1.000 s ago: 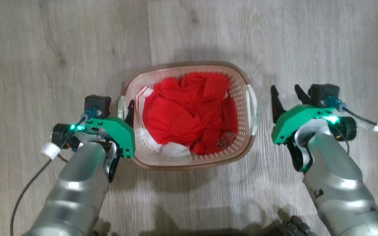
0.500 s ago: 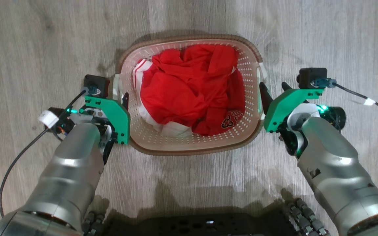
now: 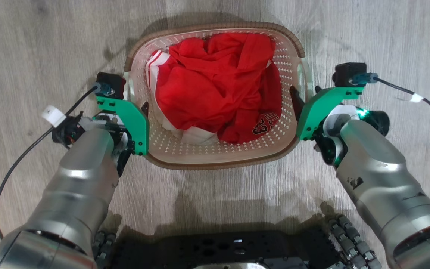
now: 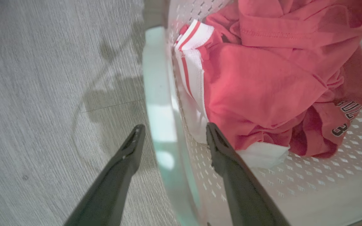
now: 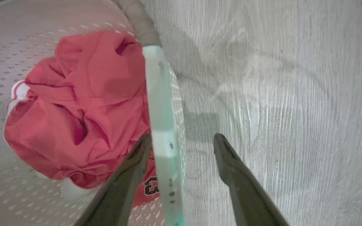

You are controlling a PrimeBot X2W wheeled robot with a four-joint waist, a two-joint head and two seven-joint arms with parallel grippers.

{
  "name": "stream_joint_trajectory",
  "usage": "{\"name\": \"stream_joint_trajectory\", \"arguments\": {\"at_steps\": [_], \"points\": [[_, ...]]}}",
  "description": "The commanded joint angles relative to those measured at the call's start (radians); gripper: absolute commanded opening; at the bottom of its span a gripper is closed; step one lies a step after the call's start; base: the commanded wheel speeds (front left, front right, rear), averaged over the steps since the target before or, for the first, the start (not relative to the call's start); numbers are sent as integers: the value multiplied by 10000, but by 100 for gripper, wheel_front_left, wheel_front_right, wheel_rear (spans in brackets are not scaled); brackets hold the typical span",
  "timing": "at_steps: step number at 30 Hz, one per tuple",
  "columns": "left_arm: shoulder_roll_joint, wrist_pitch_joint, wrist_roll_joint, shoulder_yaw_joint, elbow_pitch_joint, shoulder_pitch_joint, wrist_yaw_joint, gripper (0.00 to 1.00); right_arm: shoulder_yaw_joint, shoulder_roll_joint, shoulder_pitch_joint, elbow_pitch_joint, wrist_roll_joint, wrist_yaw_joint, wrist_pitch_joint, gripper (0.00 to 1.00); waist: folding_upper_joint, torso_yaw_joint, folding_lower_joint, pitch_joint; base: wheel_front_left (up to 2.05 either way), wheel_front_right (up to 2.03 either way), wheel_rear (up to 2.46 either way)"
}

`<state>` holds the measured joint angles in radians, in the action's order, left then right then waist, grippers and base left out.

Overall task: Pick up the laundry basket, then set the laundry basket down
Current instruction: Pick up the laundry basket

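The laundry basket (image 3: 218,151) stands on the floor in the head view, pale and perforated with a brown rim, holding red and white clothes (image 3: 215,86). My left gripper (image 3: 137,107) is open astride the basket's left white handle (image 4: 157,94): one finger is outside over the floor, the other inside by the clothes. My right gripper (image 3: 305,91) is open astride the right handle (image 5: 157,94). Its inner finger lies close against the handle and its outer finger is over the floor. In the wrist views the left gripper (image 4: 173,133) and right gripper (image 5: 183,138) show clear gaps.
Grey wood-look floor (image 3: 32,45) surrounds the basket on all sides. My dark base (image 3: 222,250) sits along the bottom edge of the head view. Black cables (image 3: 429,108) trail from both wrists over the floor.
The head camera has tilted down, bringing my base into view. My right gripper moved left from beside the basket to straddle its right handle. The left gripper stayed at the left handle.
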<state>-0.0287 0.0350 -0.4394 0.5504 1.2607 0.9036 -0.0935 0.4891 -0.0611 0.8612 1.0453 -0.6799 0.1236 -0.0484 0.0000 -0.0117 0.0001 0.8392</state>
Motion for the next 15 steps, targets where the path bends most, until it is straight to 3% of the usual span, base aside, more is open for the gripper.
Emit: {"name": "stream_joint_trajectory", "arguments": {"at_steps": [1,15], "points": [[-216,-2,-81,-35,-1,-127,39,100,335,109,-339,-52,-184,71,42,100,0,2,-1,91,0,0,0],[-216,-169,-727,842,-242,94,312,100,1296,109,274,692,-1050,71,-355,100,0,164,-1,535,0,0,0]]}}
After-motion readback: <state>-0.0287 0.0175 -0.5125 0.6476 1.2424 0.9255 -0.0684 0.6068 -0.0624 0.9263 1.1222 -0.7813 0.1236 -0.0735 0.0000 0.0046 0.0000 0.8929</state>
